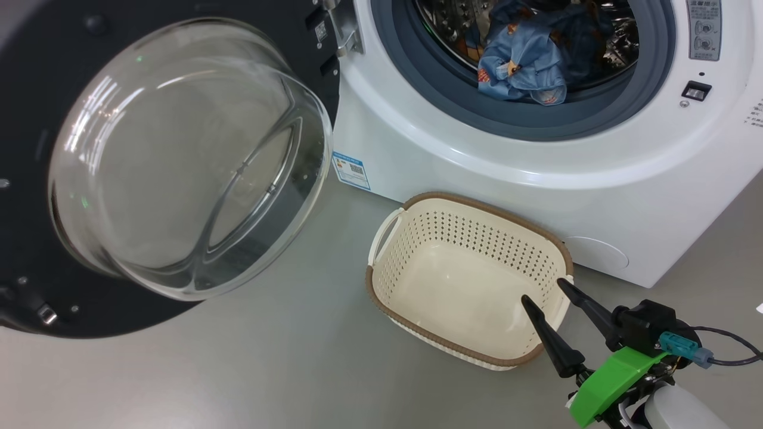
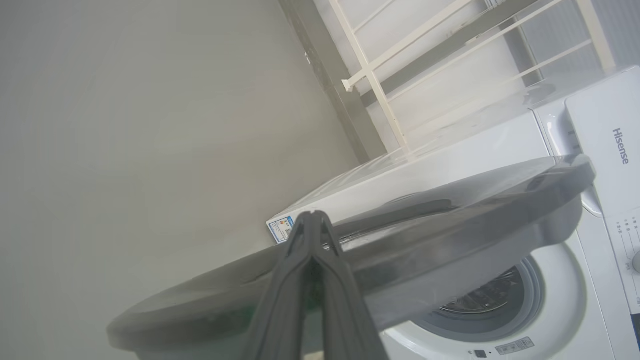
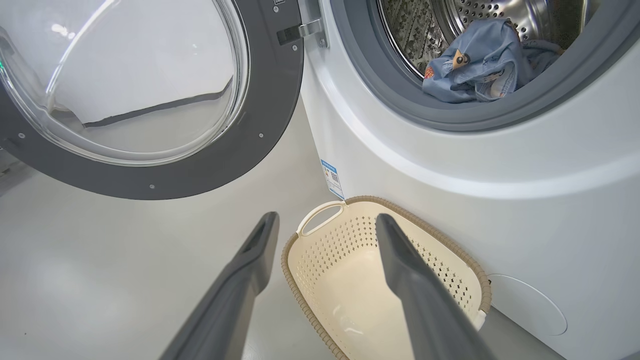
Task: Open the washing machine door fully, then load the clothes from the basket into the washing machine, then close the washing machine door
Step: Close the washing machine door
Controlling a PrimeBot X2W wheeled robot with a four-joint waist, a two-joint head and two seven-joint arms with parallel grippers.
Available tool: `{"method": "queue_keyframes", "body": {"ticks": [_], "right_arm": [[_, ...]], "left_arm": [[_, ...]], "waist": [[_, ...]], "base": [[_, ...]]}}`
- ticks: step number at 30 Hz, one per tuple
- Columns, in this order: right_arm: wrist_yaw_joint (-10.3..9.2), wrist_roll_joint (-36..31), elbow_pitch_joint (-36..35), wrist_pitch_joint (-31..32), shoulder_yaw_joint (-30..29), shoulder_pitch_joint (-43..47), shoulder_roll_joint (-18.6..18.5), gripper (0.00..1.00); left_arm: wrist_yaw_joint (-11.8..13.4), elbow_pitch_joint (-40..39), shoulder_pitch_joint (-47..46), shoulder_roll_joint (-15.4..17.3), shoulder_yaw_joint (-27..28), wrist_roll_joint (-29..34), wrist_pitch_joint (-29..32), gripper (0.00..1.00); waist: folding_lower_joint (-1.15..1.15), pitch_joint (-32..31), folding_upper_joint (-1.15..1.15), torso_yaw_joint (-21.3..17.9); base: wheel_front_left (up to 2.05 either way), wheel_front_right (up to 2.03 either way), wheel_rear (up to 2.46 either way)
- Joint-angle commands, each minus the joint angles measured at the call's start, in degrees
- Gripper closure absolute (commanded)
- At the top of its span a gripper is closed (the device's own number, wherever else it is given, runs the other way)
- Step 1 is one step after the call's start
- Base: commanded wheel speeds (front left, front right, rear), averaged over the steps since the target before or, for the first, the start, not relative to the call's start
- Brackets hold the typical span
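Note:
The washing machine door [image 1: 36, 89] stands swung open at the left, its glass bowl [image 1: 179, 161] bulging toward me. Light blue printed clothes [image 1: 524, 59] lie inside the steel drum of the white washing machine [image 1: 506, 179]. On the floor in front of the machine sits the cream basket [image 1: 477, 205], with nothing in it. My right gripper [image 1: 545, 292] hangs open over the basket's near right corner, holding nothing. In the right wrist view its fingers [image 3: 250, 260] frame the basket [image 3: 425, 220], with the clothes [image 3: 480, 65] above. My left gripper [image 2: 312, 216] is shut, its tips over the door's outer edge [image 2: 450, 215].
Grey floor [image 1: 268, 357] spreads in front of the door and to the left of the basket. A blue label sticker [image 1: 351, 171] marks the machine's lower left corner. A white rack [image 2: 380, 75] stands behind the machine [image 2: 575, 310]. A cable [image 1: 727, 351] trails from my right wrist.

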Motion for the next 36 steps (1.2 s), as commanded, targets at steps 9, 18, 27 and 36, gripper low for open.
{"method": "queue_keyframes", "body": {"ticks": [9,18,27,36], "right_arm": [[0.09,-0.3,-1.2,-0.3,0.8,0.0,0.4,0.00],[0.09,-0.2,-1.1,-0.3,0.8,0.5,0.5,0.00],[0.09,0.2,-1.4,-0.3,0.1,1.9,0.7,0.00],[0.09,-0.3,-1.9,-0.3,-1.6,3.9,1.3,0.00]], "left_arm": [[-0.3,-7.5,2.1,3.2,1.1,-3.4,7.0,1.00],[-0.3,-13.6,4.7,3.3,1.6,-4.8,11.7,1.00],[-0.3,-22.4,7.2,2.6,1.7,-5.3,16.4,1.00],[-0.3,-31.0,8.2,0.2,0.8,-5.6,21.4,1.00]], "waist": [[0.00,-1.1,0.00,-0.1],[0.00,-2.1,0.00,-0.2],[0.00,-3.8,0.00,-0.5],[0.00,-5.0,0.00,-1.1]], "base": [[0.00,0.00,0.00],[0.00,0.00,0.00],[0.00,0.00,0.00],[0.00,0.00,0.00]]}}
